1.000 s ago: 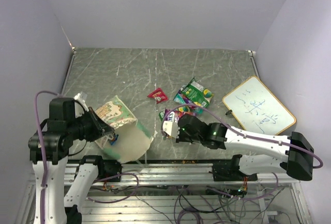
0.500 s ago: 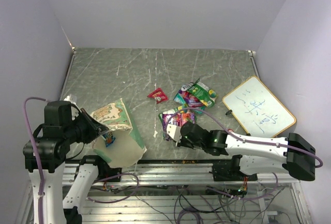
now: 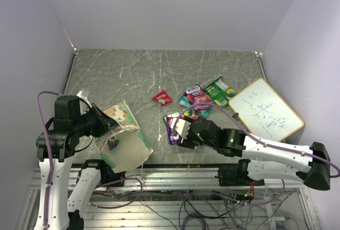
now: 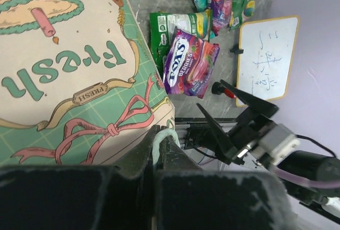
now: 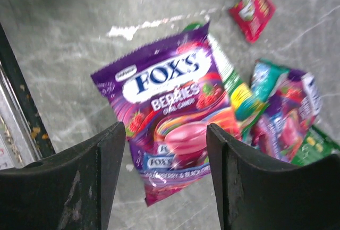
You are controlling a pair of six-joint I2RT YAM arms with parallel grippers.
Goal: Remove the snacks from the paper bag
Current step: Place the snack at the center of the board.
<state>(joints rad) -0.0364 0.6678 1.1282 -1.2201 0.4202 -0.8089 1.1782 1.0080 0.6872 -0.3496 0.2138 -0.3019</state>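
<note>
As printed, purple packet (image 5: pixel 175 129) "FOX'S BERRIES", bag (image 4: pixel 69 81) "Fresh"

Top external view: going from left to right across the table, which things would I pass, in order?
paper bag → red snack packet → green snack packet → whiteboard

six loose snacks (image 3: pixel 162 98), one bag (image 3: pixel 123 114), one whiteboard (image 3: pixel 264 109)

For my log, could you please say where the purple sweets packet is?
The purple packet lies below the open jaws of the right gripper in the right wrist view, overlapping a green packet; from above, right of the paper bag.
</note>
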